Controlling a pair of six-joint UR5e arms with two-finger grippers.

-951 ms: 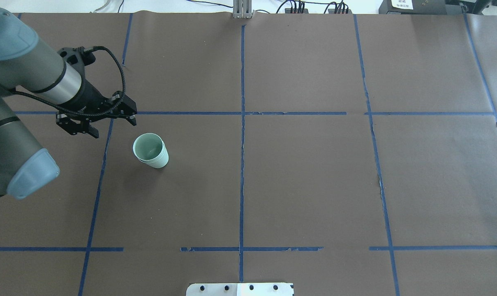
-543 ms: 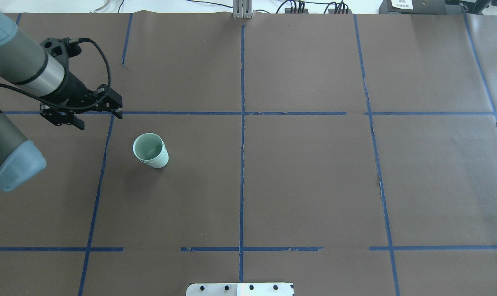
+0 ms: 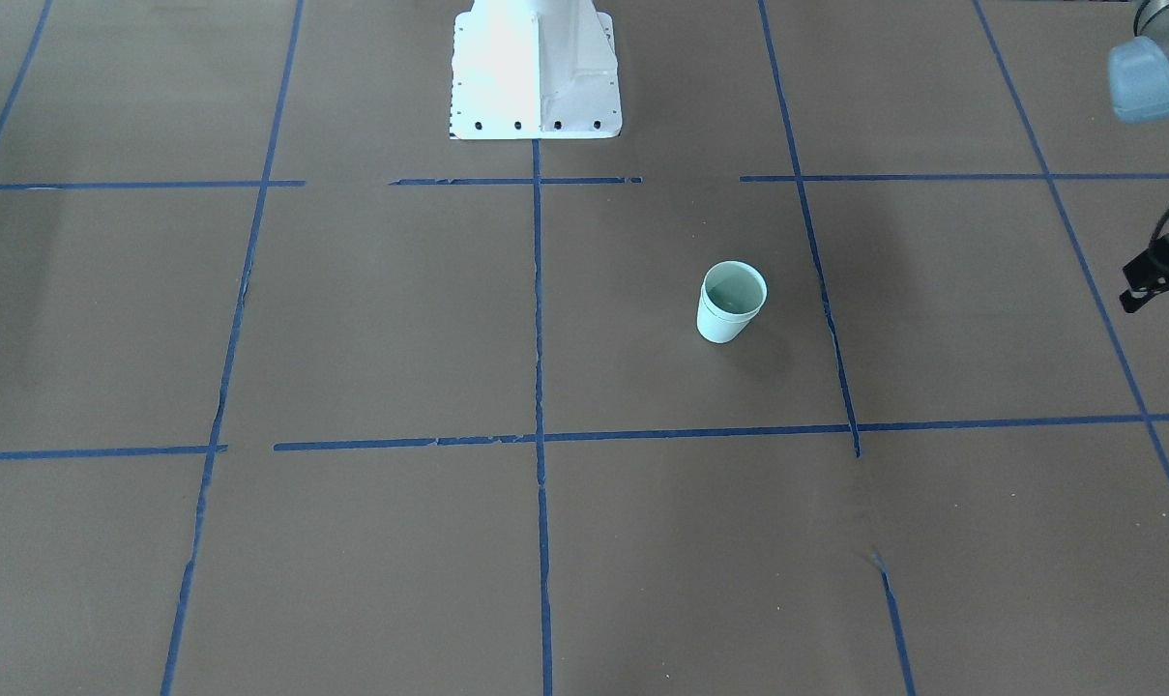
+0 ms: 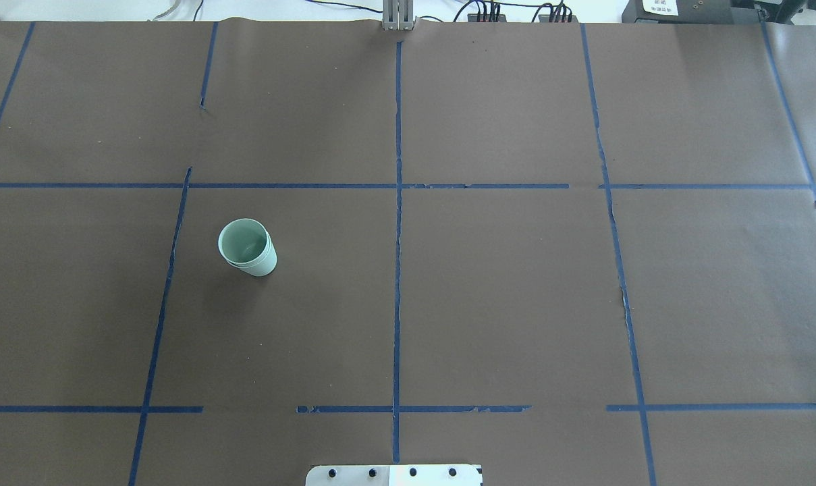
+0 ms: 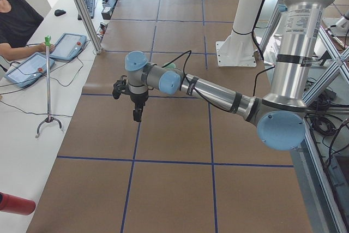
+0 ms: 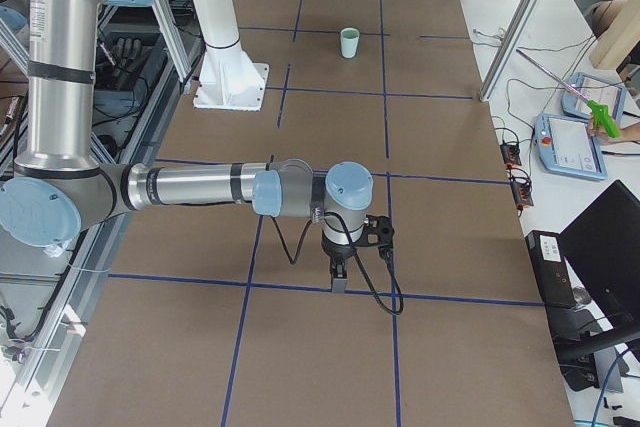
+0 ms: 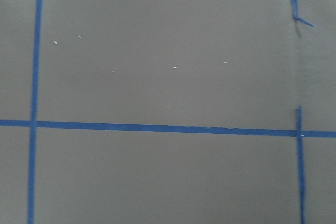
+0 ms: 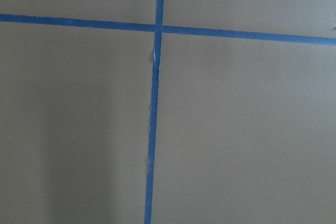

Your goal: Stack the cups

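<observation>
The two pale mint-green cups (image 4: 247, 247) stand upright on the brown paper, one nested inside the other; two rims show. The stack also shows in the front-facing view (image 3: 732, 302) and far off in the right view (image 6: 349, 43). My left gripper (image 5: 133, 110) hovers over the table's left end, well clear of the cups. Only one black finger (image 3: 1140, 290) shows at the front-facing view's right edge, alone, so the gripper looks open and empty. My right gripper (image 6: 340, 277) hangs over the table's right end, shown only in the right view, so I cannot tell whether it is open or shut.
Brown paper with a blue tape grid (image 4: 398, 202) covers the table. The white robot base plate (image 3: 536, 68) is at the near edge. Operators' tablets (image 5: 68, 45) and a grabber stand (image 5: 48, 85) sit on the side desk beyond the table.
My left arm and gripper have drawn back to the left and out of the overhead view. The nested cups have not moved.
</observation>
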